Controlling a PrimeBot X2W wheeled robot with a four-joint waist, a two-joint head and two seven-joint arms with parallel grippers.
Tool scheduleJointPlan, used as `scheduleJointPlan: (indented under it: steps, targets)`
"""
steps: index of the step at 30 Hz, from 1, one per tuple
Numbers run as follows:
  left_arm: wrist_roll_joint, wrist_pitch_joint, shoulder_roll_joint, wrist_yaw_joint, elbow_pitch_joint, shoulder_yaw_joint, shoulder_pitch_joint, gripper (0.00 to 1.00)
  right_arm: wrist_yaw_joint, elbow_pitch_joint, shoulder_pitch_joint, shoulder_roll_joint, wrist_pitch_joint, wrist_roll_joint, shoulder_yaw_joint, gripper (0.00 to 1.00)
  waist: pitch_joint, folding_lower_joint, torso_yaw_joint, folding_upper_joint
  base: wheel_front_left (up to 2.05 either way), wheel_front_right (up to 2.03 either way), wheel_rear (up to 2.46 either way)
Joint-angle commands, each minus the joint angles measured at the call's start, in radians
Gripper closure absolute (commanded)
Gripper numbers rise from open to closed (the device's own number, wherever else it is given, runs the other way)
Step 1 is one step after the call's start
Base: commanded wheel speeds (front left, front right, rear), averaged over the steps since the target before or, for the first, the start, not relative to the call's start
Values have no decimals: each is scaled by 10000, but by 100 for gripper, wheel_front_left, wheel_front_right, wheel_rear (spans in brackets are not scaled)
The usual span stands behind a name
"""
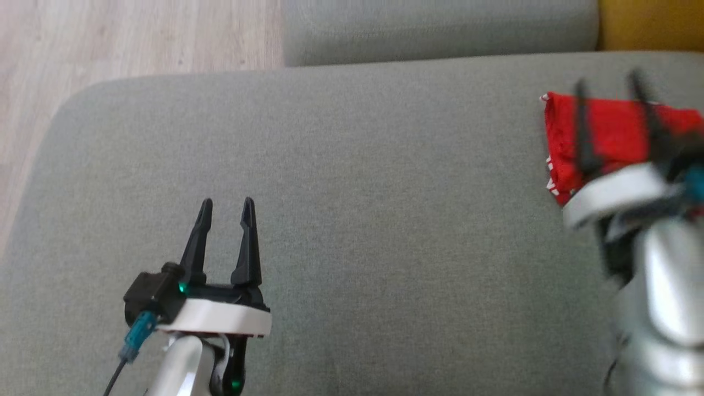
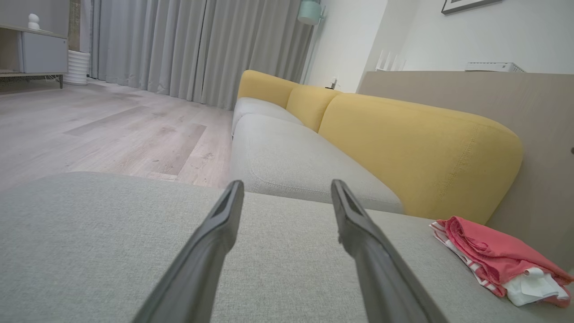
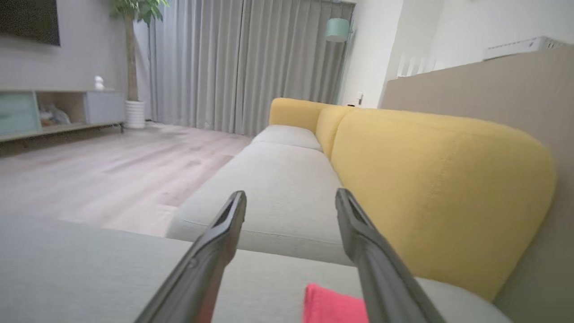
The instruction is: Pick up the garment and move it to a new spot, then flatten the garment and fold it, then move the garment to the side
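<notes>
The garment (image 1: 610, 132) is a red piece with white trim, folded into a small stack at the right end of the grey sofa seat (image 1: 352, 192). In the left wrist view the garment (image 2: 497, 260) lies at the lower right, red over white layers. My right gripper (image 1: 608, 82) hovers over it, blurred, fingers apart and holding nothing. From the right wrist, a red edge of the garment (image 3: 334, 305) shows between and below the fingers (image 3: 210, 251). My left gripper (image 1: 226, 204) rests open above the seat's front left, far from the garment.
Yellow back cushions (image 2: 417, 152) run along the far side of the seat, with a second grey seat cushion (image 1: 440, 27) beyond. Wooden floor (image 1: 110, 38) lies past the seat's left edge. A beige panel (image 2: 538, 134) stands behind the garment.
</notes>
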Motion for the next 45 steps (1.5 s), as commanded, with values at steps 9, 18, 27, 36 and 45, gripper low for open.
scheduleJointPlan:
  steps: [9, 18, 27, 36, 45]
  targets:
    - [24, -49, 62, 48, -353, 506, 448, 0, 65, -422, 1875, 644, -1290, 1656, 833, 0, -495, 2, -60, 0, 0, 0, 0]
    - [-37, -49, 62, 108, -438, 606, 856, 0, 65, -21, 2810, 651, -1801, 2733, 1388, 0, -707, 2, -83, 0, 0, 0, 0]
    - [-63, -49, 62, 219, -533, 520, 916, 0, 65, 77, 2930, 652, -1905, 2819, 1568, 0, -743, 2, -141, 0, 0, 0, 0]
    - [49, -49, 62, 192, -335, 367, 857, 0, 65, 115, 2892, 652, -1933, 2850, 1675, 0, -688, 2, -226, 0, 0, 0, 0]
    - [-327, -49, 62, 111, -454, 528, 847, 0, 65, 78, 2872, 653, -1943, 2917, 1772, 0, -659, 2, -215, 0, 0, 0, 0]
